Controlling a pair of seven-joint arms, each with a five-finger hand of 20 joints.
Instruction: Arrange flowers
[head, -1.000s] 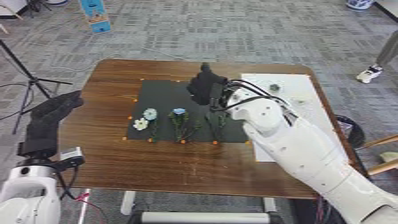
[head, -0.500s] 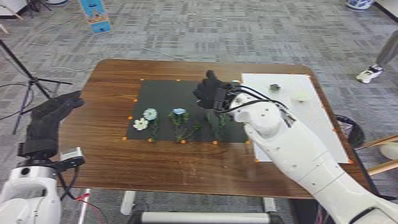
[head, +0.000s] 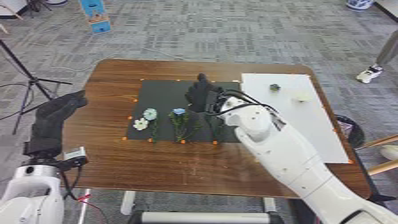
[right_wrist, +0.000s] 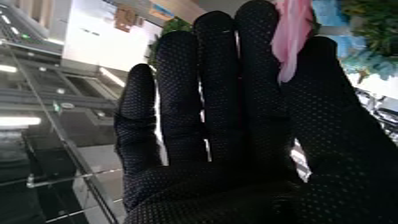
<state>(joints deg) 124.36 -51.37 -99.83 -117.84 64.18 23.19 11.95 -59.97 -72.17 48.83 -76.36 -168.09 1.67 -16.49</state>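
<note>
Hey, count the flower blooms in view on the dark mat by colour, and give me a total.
Blue blooms: 2
White bloom: 1
Total: 3
The right hand is over part of the mat and may hide more.

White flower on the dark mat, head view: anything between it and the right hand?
Yes, on the mat: the pale blue flower right beside the white flower, then the blue flower nearer the right hand.
</note>
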